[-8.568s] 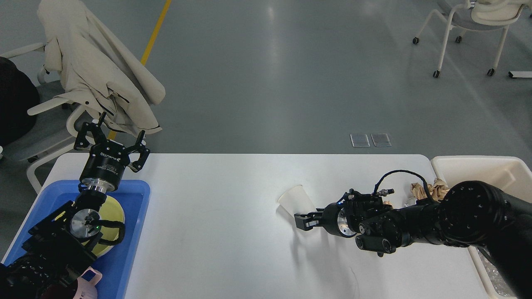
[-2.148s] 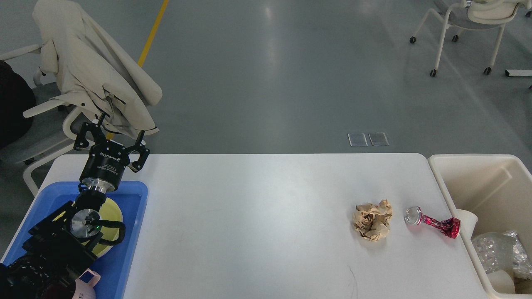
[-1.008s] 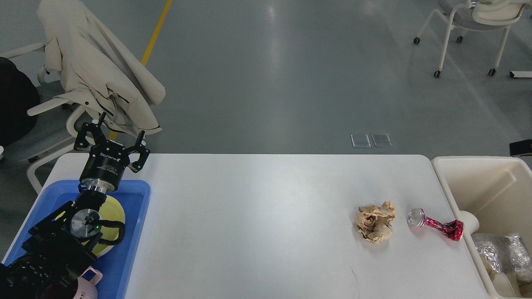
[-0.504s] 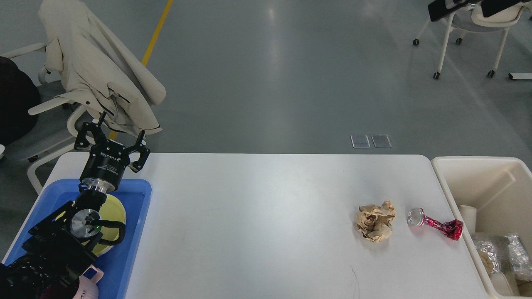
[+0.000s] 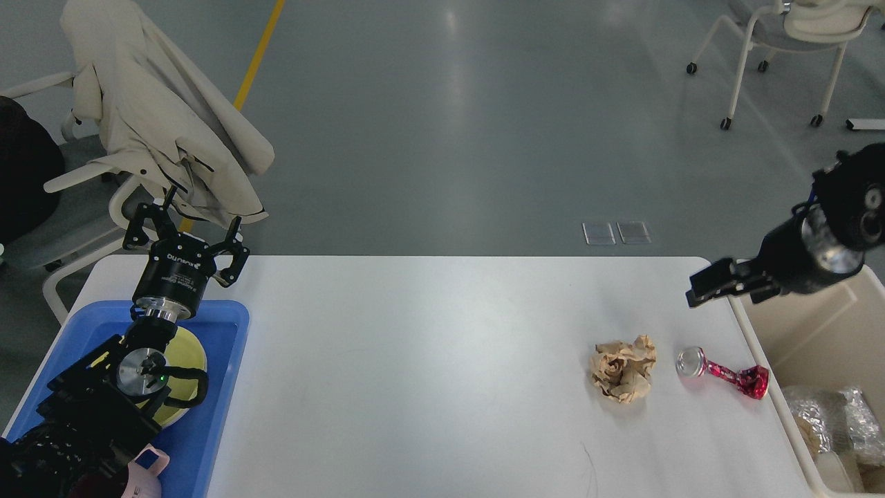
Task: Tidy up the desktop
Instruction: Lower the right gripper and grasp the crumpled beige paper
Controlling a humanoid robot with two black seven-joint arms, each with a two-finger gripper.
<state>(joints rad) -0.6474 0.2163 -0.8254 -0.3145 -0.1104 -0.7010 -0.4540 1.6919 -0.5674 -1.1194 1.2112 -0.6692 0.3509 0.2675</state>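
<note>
Hovering right gripper [image 5: 705, 289] above the desktop [image 5: 429, 373] far-right corner, two scraps left near the bin [image 5: 816, 332].
Its fingers look close together and empty, but at this angle can't tell for sure. Risks: crushed bottle [image 5: 722, 372] is round-ended, may roll off the edge if nudged; paper wad [image 5: 623, 369] is soft and may slip a narrow pinch. Left gripper [image 5: 185, 238] spread wide, empty, over the tray [image 5: 207, 429].
</note>
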